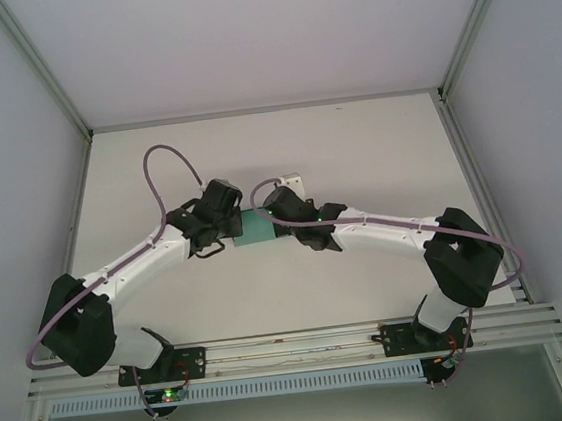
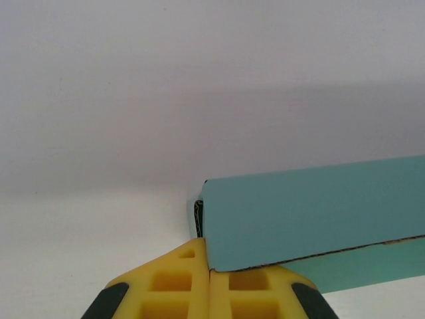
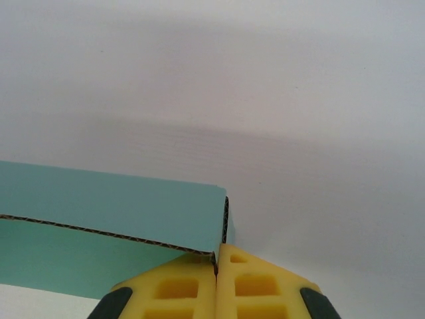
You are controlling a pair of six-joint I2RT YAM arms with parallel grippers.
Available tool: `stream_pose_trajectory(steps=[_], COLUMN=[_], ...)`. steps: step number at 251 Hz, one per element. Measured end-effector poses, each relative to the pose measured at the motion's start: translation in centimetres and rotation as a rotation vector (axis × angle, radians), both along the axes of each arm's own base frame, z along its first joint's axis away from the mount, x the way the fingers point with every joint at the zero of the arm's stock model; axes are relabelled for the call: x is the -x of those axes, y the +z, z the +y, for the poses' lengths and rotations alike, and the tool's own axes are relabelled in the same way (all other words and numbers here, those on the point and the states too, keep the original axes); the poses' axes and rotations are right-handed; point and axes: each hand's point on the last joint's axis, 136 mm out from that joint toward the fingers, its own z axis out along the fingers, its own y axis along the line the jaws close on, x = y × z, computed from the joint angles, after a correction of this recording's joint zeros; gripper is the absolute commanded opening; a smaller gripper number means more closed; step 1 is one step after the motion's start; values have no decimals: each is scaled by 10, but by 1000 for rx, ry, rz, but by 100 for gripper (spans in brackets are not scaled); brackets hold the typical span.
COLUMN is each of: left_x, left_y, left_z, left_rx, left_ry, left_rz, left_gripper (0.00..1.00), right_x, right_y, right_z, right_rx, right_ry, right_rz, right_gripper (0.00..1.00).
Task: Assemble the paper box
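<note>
Box: the teal-green, low rectangular paper box (image 1: 256,227) of thin corrugated card sits near the middle of the plain white table (image 1: 355,152), directly between the two grippers.
Box form: it reads as a folded box, not a flat sheet. Each wrist view shows one long upright teal wall (image 2: 312,212) with a raw fluted edge along its lower side and a further teal panel beneath it (image 3: 80,259).
Left gripper: the left gripper (image 2: 210,276) is clenched, its yellow ribbed pads (image 2: 174,284) pressed together with one end corner of the wall running into their seam, so it is grasping the box.
Right gripper: the right gripper (image 3: 216,266) is likewise clamped tight on the opposite end corner, the fluted edge vanishing between its pads.
Doubt: how deep the card sits in either pinch is hard to read, since the seam hides it.
Reason for hold: pinching both ends probably steadies the light card and stops the folded wall springing open.
Arms: both white arms bend inward from their bases and meet at the box, the left gripper (image 1: 228,226) and right gripper (image 1: 280,219) facing each other.
</note>
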Motion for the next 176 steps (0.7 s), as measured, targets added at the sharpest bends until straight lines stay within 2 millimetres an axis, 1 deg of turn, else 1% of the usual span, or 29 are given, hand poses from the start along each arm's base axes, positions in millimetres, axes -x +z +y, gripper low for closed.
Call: stream_pose_trajectory(steps=[13, 23, 30, 48, 70, 100, 112, 130, 139, 155, 176], left_x=[1, 1, 1, 1, 0, -3, -3, -5, -6, -7, -8], left_y=[-1, -2, -3, -3, -3, -3, -3, -2, -1, 0, 2], left_z=[0, 0, 0, 1, 1, -3, -4, -5, -6, -7, -8], left_rx=[-8, -12, -12, -10, -5, -4, -6, -10, -12, -17, -20], left_ry=[1, 2, 3, 5, 7, 2, -4, -9, -13, -23, -31], left_rz=[-22, -38, -47, -70, -85, -93, -93, -95, -97, -100, -106], left_gripper=[0, 0, 0, 0, 0, 0, 0, 0, 0, 0, 0], right_x=[1, 1, 1, 3, 6, 14, 16, 16, 16, 12, 1], right_y=[0, 0, 0, 1, 2, 5, 8, 19, 25, 37, 49], right_z=[0, 0, -1, -1, -5, 3, 5, 8, 8, 6, -1], right_rx=[-7, -9, -10, -2, 24, 8, -5, -33, -49, -75, -94], right_ry=[1, 2, 4, 21, 47, 120, 143, 178, 187, 185, 158], right_rz=[-7, -10, -13, -17, -11, 12, 14, 5, -4, -31, -64], right_gripper=[0, 4, 10, 28, 40, 43, 48, 58, 61, 63, 65])
